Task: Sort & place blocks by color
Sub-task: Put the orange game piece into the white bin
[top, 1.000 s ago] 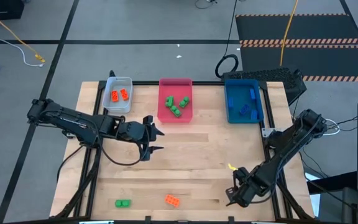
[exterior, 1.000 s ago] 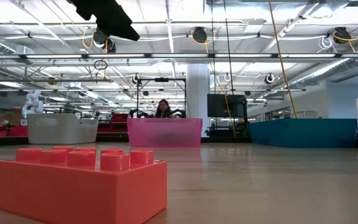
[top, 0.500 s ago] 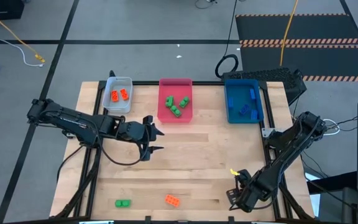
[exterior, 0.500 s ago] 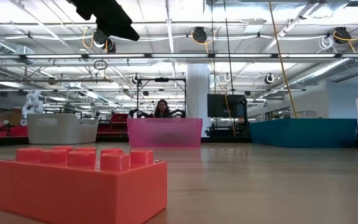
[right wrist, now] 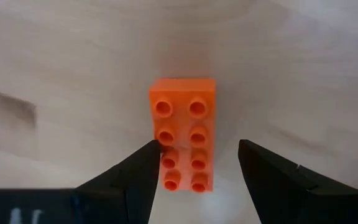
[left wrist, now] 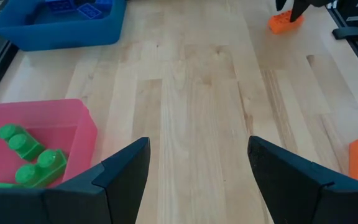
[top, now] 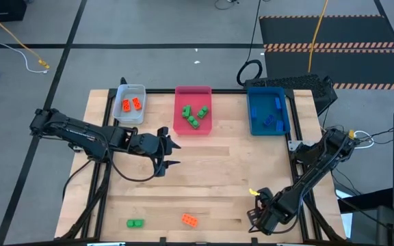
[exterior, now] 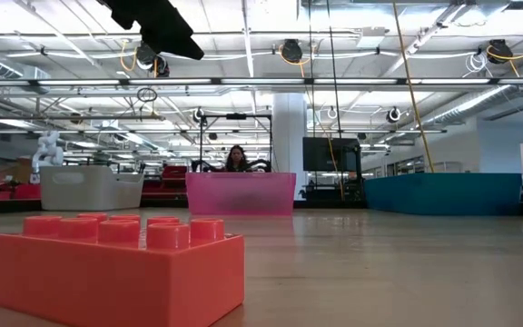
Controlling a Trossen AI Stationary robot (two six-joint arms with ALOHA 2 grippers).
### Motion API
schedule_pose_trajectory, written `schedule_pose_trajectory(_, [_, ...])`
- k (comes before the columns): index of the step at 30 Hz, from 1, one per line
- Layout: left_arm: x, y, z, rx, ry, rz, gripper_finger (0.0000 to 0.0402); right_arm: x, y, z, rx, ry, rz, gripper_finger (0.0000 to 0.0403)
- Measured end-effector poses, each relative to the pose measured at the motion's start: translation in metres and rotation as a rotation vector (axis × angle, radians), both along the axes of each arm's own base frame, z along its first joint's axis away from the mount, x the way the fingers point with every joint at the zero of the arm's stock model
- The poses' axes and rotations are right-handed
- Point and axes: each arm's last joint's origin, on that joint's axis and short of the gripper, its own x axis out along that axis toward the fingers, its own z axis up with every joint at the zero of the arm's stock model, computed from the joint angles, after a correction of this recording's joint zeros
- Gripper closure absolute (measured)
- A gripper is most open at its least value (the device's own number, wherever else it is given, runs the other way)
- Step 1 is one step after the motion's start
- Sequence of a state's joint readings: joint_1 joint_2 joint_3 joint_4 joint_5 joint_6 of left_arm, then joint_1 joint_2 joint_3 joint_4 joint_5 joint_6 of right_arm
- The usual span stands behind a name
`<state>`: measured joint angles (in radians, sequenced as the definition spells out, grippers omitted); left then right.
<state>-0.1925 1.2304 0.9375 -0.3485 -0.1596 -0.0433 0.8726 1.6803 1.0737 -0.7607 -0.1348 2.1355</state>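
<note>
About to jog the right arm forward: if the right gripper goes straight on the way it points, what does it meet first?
The right gripper, open and pointing down at the table, would probably meet the orange brick first. The brick lies between the fingers, though the gap above it is unclear.

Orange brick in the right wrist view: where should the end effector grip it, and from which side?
Grip the brick by its two long side walls, across the narrow width, coming straight down from above. It lies flat on the table, studs up, two by four, so the long walls are parallel and free. The open right end effector has one finger on each side of them.
</note>
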Motion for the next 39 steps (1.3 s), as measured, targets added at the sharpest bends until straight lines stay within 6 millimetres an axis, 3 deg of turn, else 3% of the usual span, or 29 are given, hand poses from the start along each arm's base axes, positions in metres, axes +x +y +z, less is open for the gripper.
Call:
schedule_pose_trajectory(15, [0.0000, 0.0000, 0.0000, 0.003, 0.000, -0.002, 0.0128, -0.0038, -0.0048, -0.0017, -0.053, 0.032, 0.063, 0.0203])
schedule_pose_trajectory(28, [-0.0002, 0.0000, -0.0003, 0.003, 0.004, -0.002, 0.0128, -0.0032, 0.0022, -0.0008, 0.041, 0.068, -0.002, 0.0237])
schedule_pose_trajectory(39, [-0.0010, 0.0003, -0.0013, 0.004, 0.017, 0.000, 0.0128, -0.0038, 0.0018, -0.0008, 0.036, 0.074, -0.010, 0.0239])
